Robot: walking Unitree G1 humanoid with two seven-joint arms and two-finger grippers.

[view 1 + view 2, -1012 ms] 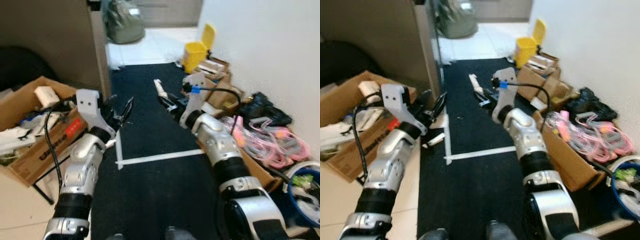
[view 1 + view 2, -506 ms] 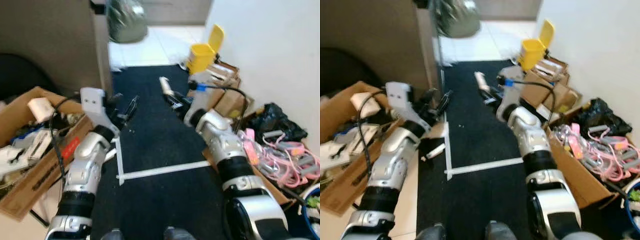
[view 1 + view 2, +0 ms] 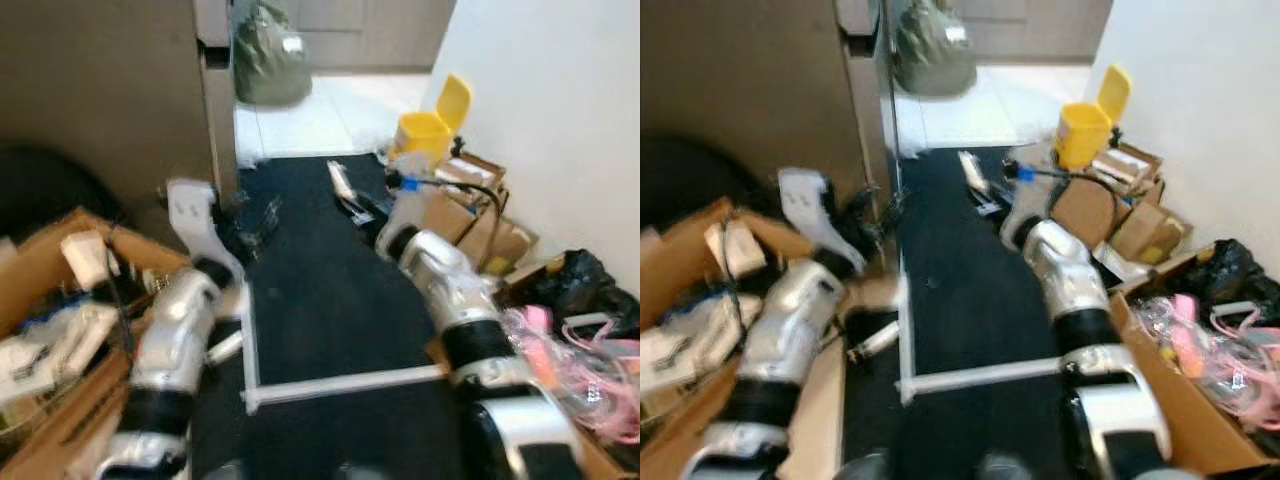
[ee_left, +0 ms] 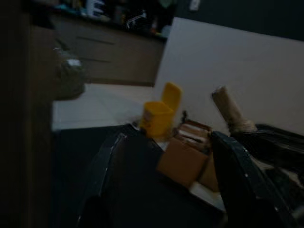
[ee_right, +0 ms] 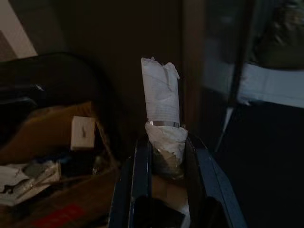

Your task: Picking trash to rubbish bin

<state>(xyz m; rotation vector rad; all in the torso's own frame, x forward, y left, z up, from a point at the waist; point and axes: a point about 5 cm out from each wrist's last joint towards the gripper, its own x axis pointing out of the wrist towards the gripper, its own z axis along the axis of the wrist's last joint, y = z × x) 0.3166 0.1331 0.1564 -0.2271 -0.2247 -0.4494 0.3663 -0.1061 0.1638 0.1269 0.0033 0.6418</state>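
Observation:
My right gripper (image 3: pixel 352 203) is shut on a crumpled roll of white paper trash (image 3: pixel 340 181), held up over the black carpet. In the right wrist view the paper (image 5: pixel 160 111) stands upright, clamped between the two fingers (image 5: pixel 141 164). A yellow rubbish bin (image 3: pixel 428 130) with its lid raised stands ahead on the right, by the wall, beyond the gripper. My left gripper (image 3: pixel 262 218) is raised beside the partition, open with nothing between its fingers (image 4: pixel 110 164). The left wrist view looks at the bin (image 4: pixel 159 114) and the held paper (image 4: pixel 231 112).
A cluttered cardboard box (image 3: pixel 60 290) sits at my left. More cardboard boxes (image 3: pixel 470 205), a black bag (image 3: pixel 592 280) and pink clutter (image 3: pixel 590 350) line the right wall. A grey-green sack (image 3: pixel 270 62) lies on the far tiles. White tape (image 3: pixel 340 384) crosses the carpet.
The whole view has shifted as I walk forward: the yellow bin and the far sack look nearer and the picture is blurred. Both arms keep their pose; the paper stays gripped.

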